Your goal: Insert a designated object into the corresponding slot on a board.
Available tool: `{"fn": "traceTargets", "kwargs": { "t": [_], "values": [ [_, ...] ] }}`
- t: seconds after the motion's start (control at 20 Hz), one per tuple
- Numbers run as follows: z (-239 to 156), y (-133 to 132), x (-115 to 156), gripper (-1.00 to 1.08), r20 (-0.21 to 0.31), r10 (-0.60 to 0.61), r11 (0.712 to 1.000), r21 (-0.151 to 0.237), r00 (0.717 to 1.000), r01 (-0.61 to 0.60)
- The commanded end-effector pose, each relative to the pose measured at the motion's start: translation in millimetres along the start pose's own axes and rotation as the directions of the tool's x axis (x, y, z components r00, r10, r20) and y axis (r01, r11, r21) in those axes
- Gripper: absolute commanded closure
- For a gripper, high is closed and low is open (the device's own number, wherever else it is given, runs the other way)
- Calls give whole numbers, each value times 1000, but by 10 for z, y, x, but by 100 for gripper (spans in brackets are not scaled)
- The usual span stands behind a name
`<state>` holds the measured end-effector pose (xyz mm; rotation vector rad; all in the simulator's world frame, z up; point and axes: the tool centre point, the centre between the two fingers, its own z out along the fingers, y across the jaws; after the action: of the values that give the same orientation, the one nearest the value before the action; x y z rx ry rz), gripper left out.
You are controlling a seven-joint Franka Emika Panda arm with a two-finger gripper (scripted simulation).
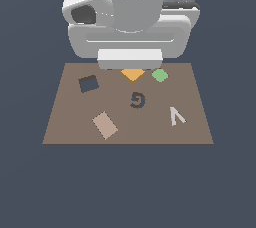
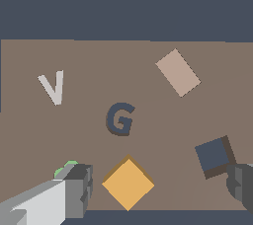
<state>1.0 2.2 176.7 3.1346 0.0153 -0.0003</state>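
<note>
The orange block (image 1: 133, 74) lies flat on the brown board (image 1: 150, 129) near its far edge, half hidden by the arm's hand (image 1: 130, 58). In the wrist view the orange block (image 2: 127, 183) sits between the two fingers of my open gripper (image 2: 158, 189), nearer the light grey finger (image 2: 76, 189) than the dark one (image 2: 242, 187). No finger touches it. The navy square slot (image 1: 88, 84) with its brown rim is toward the exterior view's left of the block; in the wrist view the slot (image 2: 215, 157) lies beside the dark finger.
A green rounded piece (image 1: 160, 75) lies just to the exterior view's right of the orange block, partly behind the light finger in the wrist view (image 2: 66, 168). A dark G mark (image 1: 137, 100), a tan rectangle (image 1: 105, 125) and a pale V shape (image 1: 176, 116) are on the board.
</note>
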Motion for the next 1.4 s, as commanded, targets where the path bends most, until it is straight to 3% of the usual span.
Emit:
{"fn": "traceTargets", "kwargs": {
  "t": [0.0, 0.4, 0.8, 1.05, 1.35],
  "values": [
    [0, 0, 0, -92, 0, 0, 1000, 0, 1000, 0],
    [85, -36, -58, -92, 0, -52, 999, 1, 999, 52],
    [338, -126, -238, -92, -1, -205, 979, 2, 979, 205],
    [579, -183, -420, -92, -2, -345, 938, 4, 938, 345],
    [883, -215, -654, -92, -4, -511, 860, 5, 860, 511]
  ]
}}
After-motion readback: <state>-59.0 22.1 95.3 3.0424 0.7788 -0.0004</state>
